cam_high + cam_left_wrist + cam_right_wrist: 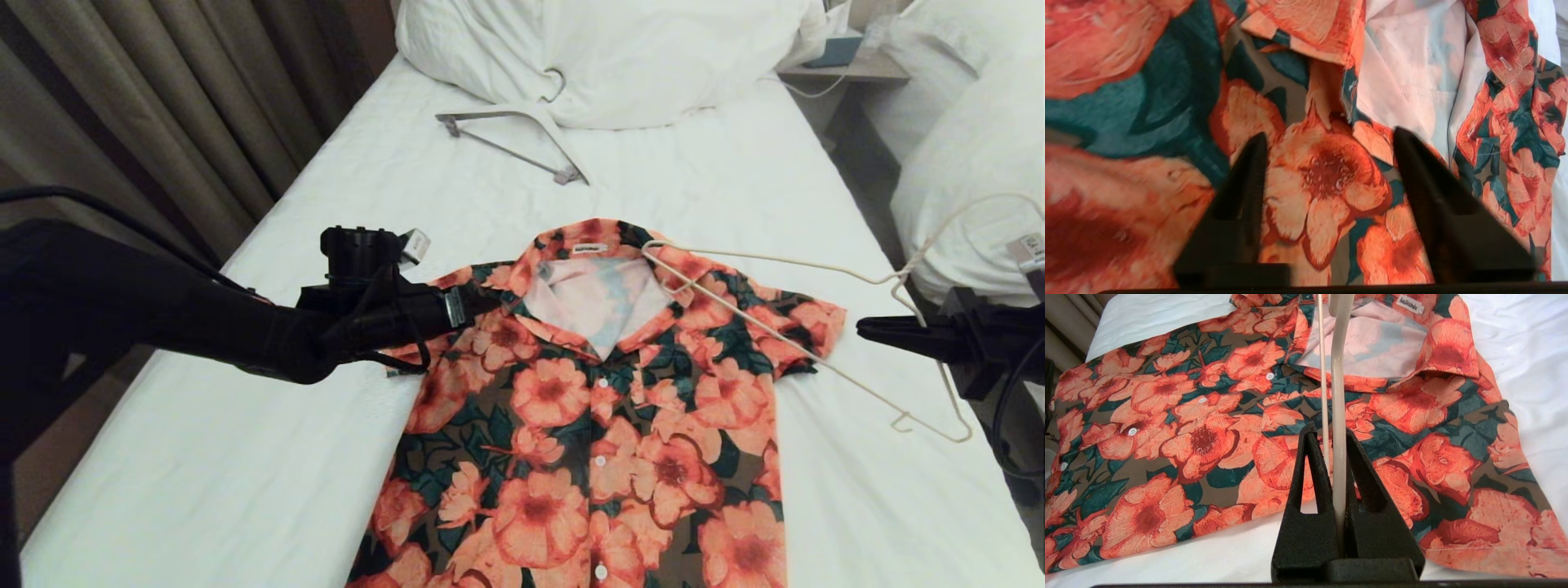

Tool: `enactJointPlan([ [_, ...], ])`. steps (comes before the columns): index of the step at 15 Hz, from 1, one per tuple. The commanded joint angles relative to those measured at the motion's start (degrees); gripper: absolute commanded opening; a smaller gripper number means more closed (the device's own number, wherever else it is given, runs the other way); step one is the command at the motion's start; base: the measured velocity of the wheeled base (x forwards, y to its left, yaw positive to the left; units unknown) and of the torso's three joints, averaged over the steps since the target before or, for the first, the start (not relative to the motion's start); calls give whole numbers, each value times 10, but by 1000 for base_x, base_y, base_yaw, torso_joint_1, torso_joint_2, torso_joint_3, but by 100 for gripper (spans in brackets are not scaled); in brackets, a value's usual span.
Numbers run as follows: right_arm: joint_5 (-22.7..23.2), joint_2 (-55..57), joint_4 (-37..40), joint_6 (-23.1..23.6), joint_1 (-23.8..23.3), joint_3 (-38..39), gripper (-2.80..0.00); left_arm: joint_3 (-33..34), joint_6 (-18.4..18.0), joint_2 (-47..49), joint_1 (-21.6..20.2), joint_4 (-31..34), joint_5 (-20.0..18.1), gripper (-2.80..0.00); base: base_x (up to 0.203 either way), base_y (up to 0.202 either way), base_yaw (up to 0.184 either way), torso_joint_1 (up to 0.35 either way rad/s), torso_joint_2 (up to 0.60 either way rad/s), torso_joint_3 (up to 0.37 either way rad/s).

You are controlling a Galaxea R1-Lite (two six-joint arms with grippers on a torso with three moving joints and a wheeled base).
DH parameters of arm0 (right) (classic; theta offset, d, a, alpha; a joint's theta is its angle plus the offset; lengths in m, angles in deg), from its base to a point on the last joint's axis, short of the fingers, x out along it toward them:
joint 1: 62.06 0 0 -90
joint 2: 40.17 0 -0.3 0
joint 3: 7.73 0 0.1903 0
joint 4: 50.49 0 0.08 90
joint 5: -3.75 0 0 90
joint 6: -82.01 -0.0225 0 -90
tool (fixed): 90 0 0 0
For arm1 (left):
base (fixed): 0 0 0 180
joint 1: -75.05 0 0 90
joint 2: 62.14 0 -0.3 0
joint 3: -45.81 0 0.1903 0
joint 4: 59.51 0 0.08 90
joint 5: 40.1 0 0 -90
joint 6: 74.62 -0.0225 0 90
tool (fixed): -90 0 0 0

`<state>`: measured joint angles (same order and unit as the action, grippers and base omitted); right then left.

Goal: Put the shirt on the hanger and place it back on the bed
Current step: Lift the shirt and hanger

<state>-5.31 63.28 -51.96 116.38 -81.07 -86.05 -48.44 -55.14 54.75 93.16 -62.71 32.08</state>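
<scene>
Head: shirt [596,408] laid flat, buttoned, on bed [269,425]; hanger [816,327] held above its left shoulder, tip near the collar, not yet inserted.
Left wrist: left gripper [1327,163] spread wide over the collar area, nothing held.
Right wrist: right gripper [1331,445] clamped on hanger wire.
Hanging and set-down judged outstanding.

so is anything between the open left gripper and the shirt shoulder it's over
Nothing visible. In the left wrist view the left gripper has its fingers spread directly over bare fabric of the shirt beside the collar. The hanger lies over the opposite shoulder, clamped in the right gripper, well clear of the left one.
</scene>
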Motion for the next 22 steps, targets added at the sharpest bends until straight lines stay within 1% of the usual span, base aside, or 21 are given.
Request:
enactJointPlan([
  [1, 5, 11, -3, 3, 0, 0, -280, -15, 3, 10, 1, -2, -1, 0, 0, 0, 0, 0, 0, 0],
  [6, 5, 17, -3, 3, 2, -3, -280, -54, 32, 46, 26, -7, 8, 0, 0, 0, 0, 0, 0, 0],
  [8, 5, 18, -3, 3, 1, -4, -280, -81, 39, 66, 36, -7, 20, 0, 0, 0, 0, 0, 0, 0],
  [10, 5, 18, -2, 2, 2, -8, -280, -102, 50, 81, 45, -8, 23, 0, 0, 0, 0, 0, 0, 0],
  [12, 5, 22, -2, 2, 3, -8, -280, -122, 52, 104, 50, -8, 34, 0, 0, 0, 0, 0, 0, 0],
  [14, 4, 27, -3, 3, 3, -9, -280, -144, 53, 119, 48, -9, 53, 0, 0, 0, 0, 0, 0, 0],
  [16, 4, 33, -3, 3, 4, -11, -280, -150, 53, 116, 51, -10, 53, 0, 0, 0, 0, 0, 0, 0],
  [20, 4, 39, -3, 3, 3, -11, -280, -153, 54, 106, 71, -11, 53, 0, 0, 0, 0, 0, 0, 0],
  [22, 4, 39, -3, 3, 3, -11, -280, -155, 54, 111, 76, -24, 54, 0, 0, 0, 0, 0, 0, 0],
])
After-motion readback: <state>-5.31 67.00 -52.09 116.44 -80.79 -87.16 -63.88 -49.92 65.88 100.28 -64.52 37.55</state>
